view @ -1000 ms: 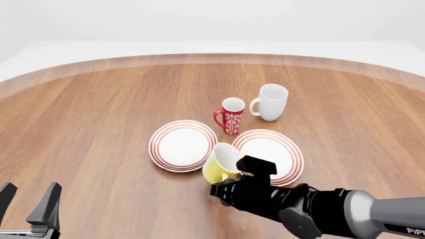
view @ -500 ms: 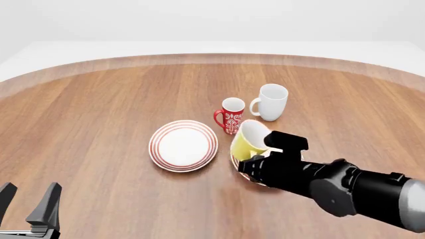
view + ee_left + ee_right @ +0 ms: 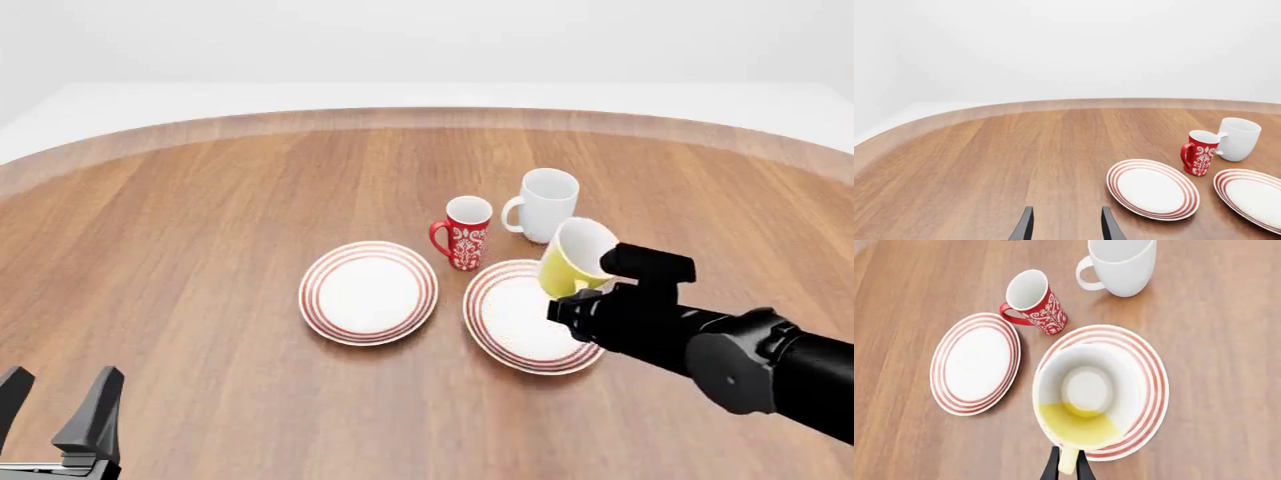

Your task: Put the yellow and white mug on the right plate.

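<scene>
Your right claw (image 3: 1067,466) is pinched shut on the handle of the yellow mug (image 3: 574,262), holding it tilted in the air above the right plate (image 3: 514,330), toward that plate's right rim. Lower it straight down, slightly leftward.

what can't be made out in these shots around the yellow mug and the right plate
- Right end effector, right wrist view: the bottom edge cuts it off; only thin finger tips on the yellow and white mug's handle show.
- Mug base, front view: the arm hides it, so any gap above the right plate is unclear.
- Right plate, left wrist view: cut by the frame edge; the mug is absent there.
- Left end effector, front view: cut by the bottom edge.
</scene>
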{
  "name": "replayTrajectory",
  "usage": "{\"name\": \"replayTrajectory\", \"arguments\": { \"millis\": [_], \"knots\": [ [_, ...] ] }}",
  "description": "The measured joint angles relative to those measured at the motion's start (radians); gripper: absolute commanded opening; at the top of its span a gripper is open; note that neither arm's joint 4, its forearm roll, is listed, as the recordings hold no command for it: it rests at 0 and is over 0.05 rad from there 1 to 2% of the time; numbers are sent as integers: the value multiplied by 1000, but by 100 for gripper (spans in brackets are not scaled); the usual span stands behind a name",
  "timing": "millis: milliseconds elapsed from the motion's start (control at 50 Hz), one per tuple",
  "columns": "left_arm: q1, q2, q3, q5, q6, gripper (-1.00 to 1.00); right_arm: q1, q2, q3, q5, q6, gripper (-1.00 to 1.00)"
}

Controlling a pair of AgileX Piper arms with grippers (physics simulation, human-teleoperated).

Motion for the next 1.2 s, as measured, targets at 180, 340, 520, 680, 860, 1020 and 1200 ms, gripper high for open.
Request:
{"name": "replayTrajectory", "arguments": {
  "millis": [180,340,520,680,860,1020,1200],
  "knots": [
    [0,0,0,0,0,100,-45,43,16,-40,-54,-100],
    [0,0,0,0,0,100,-58,83,32,-77,-73,-100],
    [0,0,0,0,0,100,-50,119,43,-111,-71,-100],
    [0,0,0,0,0,100,-44,141,40,-124,-73,-100],
    [0,0,0,0,0,100,-39,153,33,-127,-75,-100],
    [0,0,0,0,0,100,-41,168,27,-135,-80,-100],
    [0,0,0,0,0,100,-37,193,20,-148,-80,-100]
  ]
}}
